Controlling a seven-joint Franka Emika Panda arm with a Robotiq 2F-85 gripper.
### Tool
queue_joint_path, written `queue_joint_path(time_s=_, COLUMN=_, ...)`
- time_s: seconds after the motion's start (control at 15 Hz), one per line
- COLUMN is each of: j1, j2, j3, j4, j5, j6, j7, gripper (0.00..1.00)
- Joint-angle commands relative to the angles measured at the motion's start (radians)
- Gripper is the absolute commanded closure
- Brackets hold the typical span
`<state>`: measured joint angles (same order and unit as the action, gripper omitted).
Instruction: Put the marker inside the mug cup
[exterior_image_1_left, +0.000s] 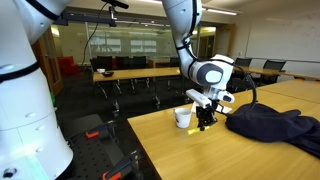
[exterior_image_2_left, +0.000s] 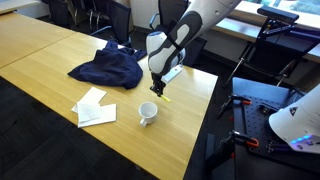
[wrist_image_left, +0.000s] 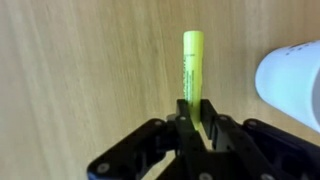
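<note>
The bright yellow marker (wrist_image_left: 192, 68) is held above the wooden table, and its near end sits between my gripper's (wrist_image_left: 195, 112) two black fingers, which are shut on it. In an exterior view the marker (exterior_image_2_left: 163, 97) shows as a small yellow stick just under the gripper (exterior_image_2_left: 157, 90) above the table. The small white mug (exterior_image_2_left: 147, 113) stands upright a short way in front of the gripper; it also shows in the wrist view (wrist_image_left: 295, 80) at the right edge and in an exterior view (exterior_image_1_left: 183, 117) beside the gripper (exterior_image_1_left: 205, 120).
A dark blue cloth (exterior_image_2_left: 107, 68) lies crumpled on the table behind the gripper, also in an exterior view (exterior_image_1_left: 275, 125). White papers (exterior_image_2_left: 93, 107) lie near the table's front edge. The table edge (exterior_image_2_left: 200, 115) runs well away from the gripper.
</note>
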<state>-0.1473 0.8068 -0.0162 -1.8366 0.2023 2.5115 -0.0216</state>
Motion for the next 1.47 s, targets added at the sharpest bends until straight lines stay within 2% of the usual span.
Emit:
queue_joint_path(time_s=0.0, j1=-0.046, j2=-0.111, j3=0.051, j4=-0.110, j5=-0.023, j6=0.058, j7=-0.179, gripper=0.95)
queue_joint_path(time_s=0.4, j1=-0.125, j2=-0.201, j3=0.133, j4=-0.221, j5=-0.032, j6=0.205, j7=-0.485, gripper=0.95)
queue_joint_path(time_s=0.6, j1=-0.199, j2=-0.208, j3=0.210, j4=-0.259, j5=-0.037, j6=0.305, j7=-0.640, gripper=0.95)
queue_joint_path(time_s=0.87, j1=-0.371, j2=-0.200, j3=0.398, j4=-0.301, j5=-0.032, j6=0.432, j7=-0.855, gripper=0.95)
queue_joint_path(time_s=1.13, j1=-0.614, j2=-0.166, j3=0.669, j4=-0.313, j5=-0.014, j6=0.453, j7=-1.088, gripper=0.95)
queue_joint_path(time_s=1.2, j1=-0.503, j2=-0.178, j3=0.557, j4=-0.289, j5=-0.037, j6=0.427, j7=-0.971, gripper=0.81)
queue_joint_path(time_s=1.27, j1=-0.555, j2=-0.177, j3=0.612, j4=-0.296, j5=-0.037, j6=0.428, j7=-1.009, gripper=0.81)
queue_joint_path(time_s=1.4, j1=-0.598, j2=-0.175, j3=0.648, j4=-0.304, j5=-0.039, j6=0.428, j7=-1.040, gripper=0.81)
